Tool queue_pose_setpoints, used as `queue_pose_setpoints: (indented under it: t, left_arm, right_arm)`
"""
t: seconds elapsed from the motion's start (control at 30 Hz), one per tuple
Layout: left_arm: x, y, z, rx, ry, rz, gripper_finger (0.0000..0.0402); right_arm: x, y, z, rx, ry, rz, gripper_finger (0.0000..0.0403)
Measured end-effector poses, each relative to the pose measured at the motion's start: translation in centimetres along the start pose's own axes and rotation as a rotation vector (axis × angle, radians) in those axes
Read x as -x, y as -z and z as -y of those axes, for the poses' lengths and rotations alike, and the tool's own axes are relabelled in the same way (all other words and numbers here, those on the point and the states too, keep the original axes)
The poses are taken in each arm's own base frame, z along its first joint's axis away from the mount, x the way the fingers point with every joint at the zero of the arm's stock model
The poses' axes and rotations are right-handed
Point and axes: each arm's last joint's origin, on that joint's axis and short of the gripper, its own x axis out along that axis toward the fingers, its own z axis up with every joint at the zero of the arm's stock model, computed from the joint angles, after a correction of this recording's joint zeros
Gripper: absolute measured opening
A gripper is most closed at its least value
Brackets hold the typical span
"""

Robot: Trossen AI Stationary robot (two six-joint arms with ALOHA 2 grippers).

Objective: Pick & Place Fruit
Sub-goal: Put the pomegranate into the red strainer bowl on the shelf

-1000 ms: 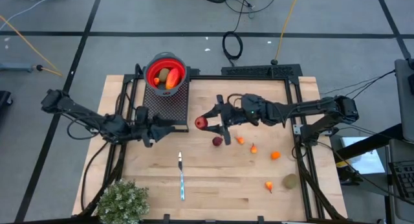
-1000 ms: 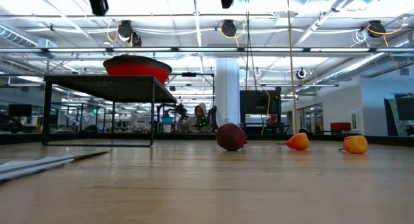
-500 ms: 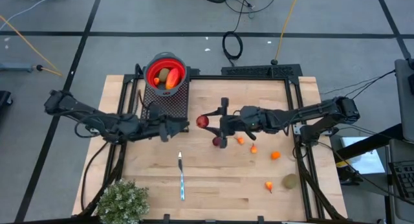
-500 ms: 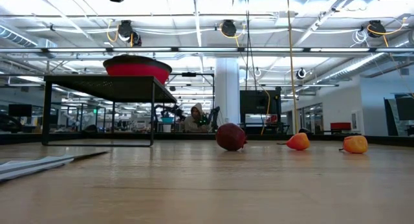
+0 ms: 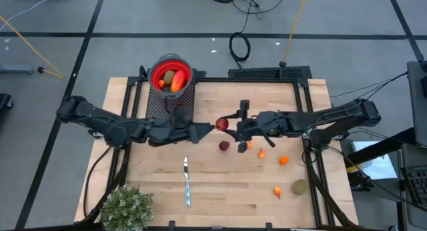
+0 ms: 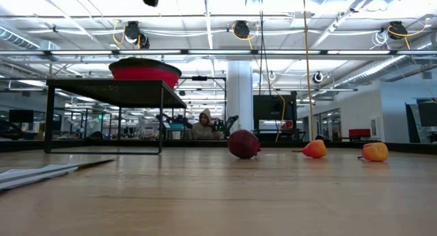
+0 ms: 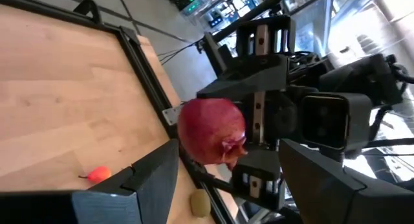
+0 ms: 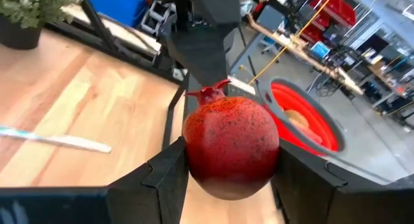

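- The right end effector [image 5: 225, 125] is pinching a dark red ball [image 5: 221, 124] above the middle of the counter [image 5: 220, 191], its fingers pressing the fruit's sides, as the right wrist view [image 8: 231, 146] is showing.
- The left end effector [image 5: 208, 129] is facing it at close range with its fingers spread, the ball sitting just in front of the gap. This is looking like a handover, since the bowl lies on the left arm's side.
- The red bowl [image 5: 171, 75] is sitting on a dark mesh stand [image 5: 175, 105] at the counter's far left corner, raised off the wood. It is already holding one kiwi-like oval [image 5: 168, 76] and the elongated red-orange fruit [image 5: 177, 83].
- The rest of the fruit is lying loose on the wood: a second dark red ball [image 5: 224, 146] just below the end effectors, small orange bits [image 5: 284, 160] to its right, and another kiwi-like oval [image 5: 299, 187] near the right edge.
- The knife [image 5: 187, 182] and the plant [image 5: 126, 207] are lying well apart from the exchange.
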Motion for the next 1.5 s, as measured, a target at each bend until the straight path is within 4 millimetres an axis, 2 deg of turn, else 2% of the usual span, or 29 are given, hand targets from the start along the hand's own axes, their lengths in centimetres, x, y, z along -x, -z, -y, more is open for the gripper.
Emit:
queue_pose_setpoints:
  t: [0.2,0.33,0.47,0.93,1.27,1.5]
  left_arm:
    - [-2.1,0.1,0.8,0.003,-0.005,0.006,0.0267]
    - [-3.2,0.2,1.2,0.005,0.000,-0.003,0.0267]
    - [-4.0,0.7,0.7,0.015,-0.022,-0.009,0.0267]
    - [-4.9,1.8,-0.3,0.122,-0.075,-0.046,0.0267]
    - [-6.1,2.0,-0.6,0.156,-0.029,-0.016,0.0267]
    - [-6.3,2.1,-0.7,0.178,-0.011,-0.057,0.0267]
  right_arm:
    - [1.5,0.0,0.2,-0.023,-0.026,-0.027,0.0191]
    - [1.7,0.1,-0.3,-0.025,-0.048,-0.048,0.0193]
    - [1.9,0.0,-0.7,-0.012,-0.069,-0.051,0.0193]
    - [1.9,0.1,-0.9,-0.012,-0.113,-0.050,0.0194]
    - [1.9,0.0,-0.9,-0.010,-0.120,-0.031,0.0194]
    - [1.8,0.0,-0.8,-0.007,-0.117,-0.036,0.0194]
